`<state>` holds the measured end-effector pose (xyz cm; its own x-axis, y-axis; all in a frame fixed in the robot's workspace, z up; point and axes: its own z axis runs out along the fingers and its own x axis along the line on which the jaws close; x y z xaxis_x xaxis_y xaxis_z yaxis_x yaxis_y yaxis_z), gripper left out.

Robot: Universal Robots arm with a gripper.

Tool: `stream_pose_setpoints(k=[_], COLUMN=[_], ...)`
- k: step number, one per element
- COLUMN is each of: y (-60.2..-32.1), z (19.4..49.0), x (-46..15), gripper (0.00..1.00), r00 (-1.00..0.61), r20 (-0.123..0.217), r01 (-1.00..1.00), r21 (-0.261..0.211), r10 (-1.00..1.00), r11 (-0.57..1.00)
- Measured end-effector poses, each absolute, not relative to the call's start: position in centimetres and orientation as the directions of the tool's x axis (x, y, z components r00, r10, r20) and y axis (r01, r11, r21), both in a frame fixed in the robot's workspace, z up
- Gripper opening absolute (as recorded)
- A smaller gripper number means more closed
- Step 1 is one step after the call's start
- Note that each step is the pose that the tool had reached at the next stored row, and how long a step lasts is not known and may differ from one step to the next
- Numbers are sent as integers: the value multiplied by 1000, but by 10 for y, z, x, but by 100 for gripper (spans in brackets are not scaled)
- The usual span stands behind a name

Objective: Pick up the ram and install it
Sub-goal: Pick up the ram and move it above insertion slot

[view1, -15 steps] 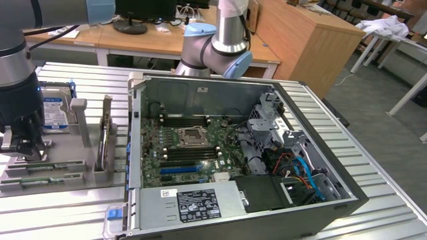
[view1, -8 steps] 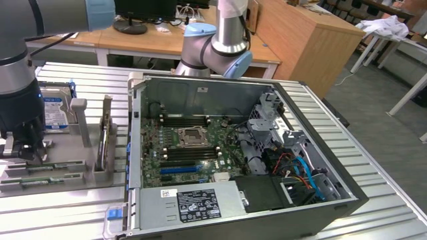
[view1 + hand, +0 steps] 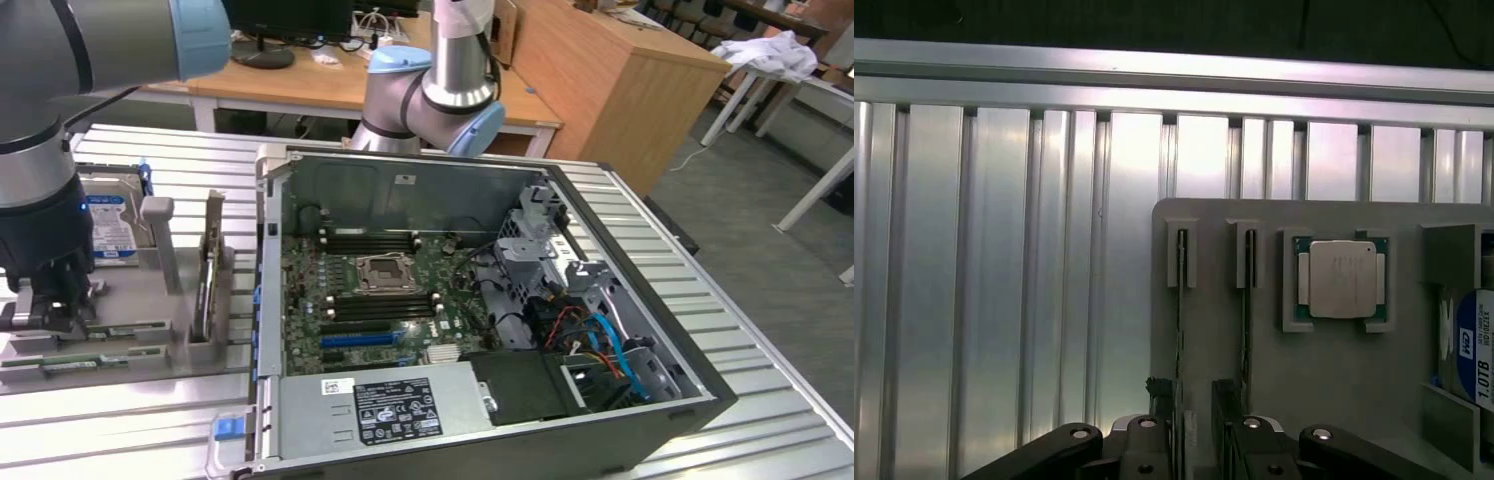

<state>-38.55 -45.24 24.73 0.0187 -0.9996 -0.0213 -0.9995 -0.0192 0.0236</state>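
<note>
Two ram sticks stand on edge in slots of a grey holder plate (image 3: 1324, 380); in the wrist view one ram (image 3: 1181, 310) runs down toward my fingers and the second stick (image 3: 1247, 310) lies beside it. My gripper (image 3: 1196, 445) hangs low over their near ends, open, with nothing held. Whether a finger (image 3: 1154, 440) touches a stick I cannot tell. In the exterior view the gripper (image 3: 47, 305) is at the far left above the green ram strips (image 3: 120, 329). The black memory slots (image 3: 380, 241) lie inside the open computer case.
A processor chip (image 3: 1341, 280) and a blue-labelled hard drive (image 3: 1476, 350) share the holder plate. The open case (image 3: 654, 410) with its motherboard (image 3: 387, 300) fills the middle of the ribbed metal table (image 3: 747, 330). Upright grey brackets (image 3: 207, 270) stand on the holder, at its side toward the case.
</note>
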Motion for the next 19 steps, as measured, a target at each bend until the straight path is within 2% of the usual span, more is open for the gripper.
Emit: stream_pose_setpoints(k=[11, 19], y=[-457, -459], z=[247, 236], x=[-386, -385], gripper=[30, 30], r00=[19, 19], r20=[-21, -21], r01=[-1000, -1000], r21=[24, 24], r10=[-1000, -1000], r11=[-19, -19])
